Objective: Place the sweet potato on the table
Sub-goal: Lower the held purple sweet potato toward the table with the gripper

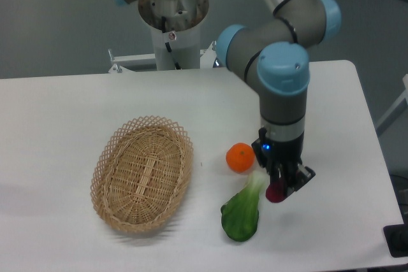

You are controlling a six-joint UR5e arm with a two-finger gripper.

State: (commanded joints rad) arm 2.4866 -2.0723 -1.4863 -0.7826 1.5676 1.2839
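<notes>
The sweet potato [275, 192] shows as a small dark reddish-purple end between the fingers of my gripper [280, 186]. The gripper is shut on it, with the white table [64, 113] around it in view, right of the middle near the front. Most of the tuber is hidden by the fingers. I cannot tell whether it touches the tabletop.
A round orange [240, 157] lies just left of the gripper. A green leafy vegetable [243, 213] lies below-left of it, its pale stem reaching up to the gripper. An oval wicker basket [142, 173] sits left of centre. The robot's base [172, 23] stands at the back edge.
</notes>
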